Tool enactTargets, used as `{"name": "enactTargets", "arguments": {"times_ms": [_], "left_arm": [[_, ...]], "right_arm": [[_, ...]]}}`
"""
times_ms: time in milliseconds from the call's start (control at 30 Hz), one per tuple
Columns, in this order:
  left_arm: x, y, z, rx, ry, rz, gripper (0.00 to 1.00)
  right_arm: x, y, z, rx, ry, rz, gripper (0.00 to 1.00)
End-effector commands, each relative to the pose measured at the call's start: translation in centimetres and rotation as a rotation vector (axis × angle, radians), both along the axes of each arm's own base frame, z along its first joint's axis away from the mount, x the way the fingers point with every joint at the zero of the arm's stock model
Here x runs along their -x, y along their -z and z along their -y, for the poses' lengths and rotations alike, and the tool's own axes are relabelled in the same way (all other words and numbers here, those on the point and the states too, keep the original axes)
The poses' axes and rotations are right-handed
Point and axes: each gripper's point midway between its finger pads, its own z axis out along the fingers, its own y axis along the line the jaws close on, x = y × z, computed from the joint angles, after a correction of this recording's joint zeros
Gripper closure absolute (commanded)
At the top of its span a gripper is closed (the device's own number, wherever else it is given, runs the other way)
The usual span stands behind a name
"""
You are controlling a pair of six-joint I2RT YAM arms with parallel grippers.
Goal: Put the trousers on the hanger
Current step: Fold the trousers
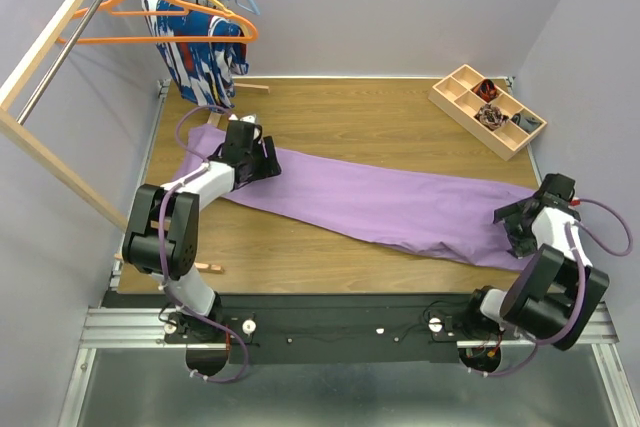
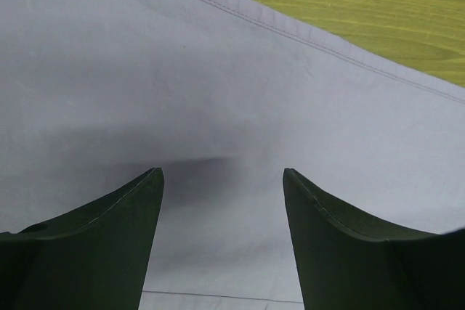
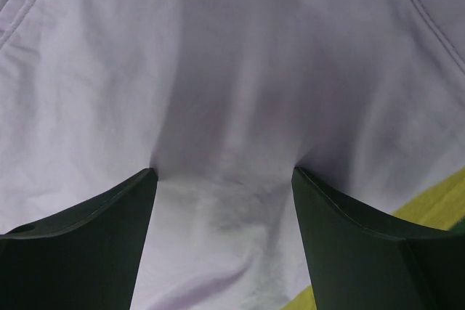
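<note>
Our left gripper and right gripper both stand spread, gripping nothing, over the trousers flat across the table. The hanger hangs on the rack, just beside a patterned garment; a tray sits far right.

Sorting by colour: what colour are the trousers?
The trousers are plain lilac-purple, clearest in the top external view.
</note>
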Motion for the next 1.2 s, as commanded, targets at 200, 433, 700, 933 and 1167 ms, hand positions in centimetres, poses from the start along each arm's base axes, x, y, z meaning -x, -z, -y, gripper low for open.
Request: {"name": "enactTargets", "arguments": {"times_ms": [200, 433, 700, 933, 1167], "left_arm": [[-1.0, 3.5, -2.6, 0.015, -0.107, -0.083, 0.24], [-1.8, 1.9, -6.0, -0.023, -0.204, -0.04, 0.23], [-3.7, -1.8, -7.5, -0.097, -0.252, 0.054, 0.23], [-4.0, -2.6, -2.6, -0.046, -0.139, 0.061, 0.23], [-0.7, 2.8, 1.0, 0.079, -0.061, -0.074, 0.23]], "right_arm": [[-1.5, 5.0, -3.3, -0.054, -0.09, -0.109, 0.16], [-2.3, 6.5, -6.4, -0.081, -0.164, -0.164, 0.14], [-3.4, 7.7, -10.2, -0.096, -0.288, -0.202, 0.13], [-4.7, 8.0, -12.4, -0.108, -0.378, -0.212, 0.13], [-6.9, 6.2, -12.7, -0.088, -0.436, -0.174, 0.09]]}}
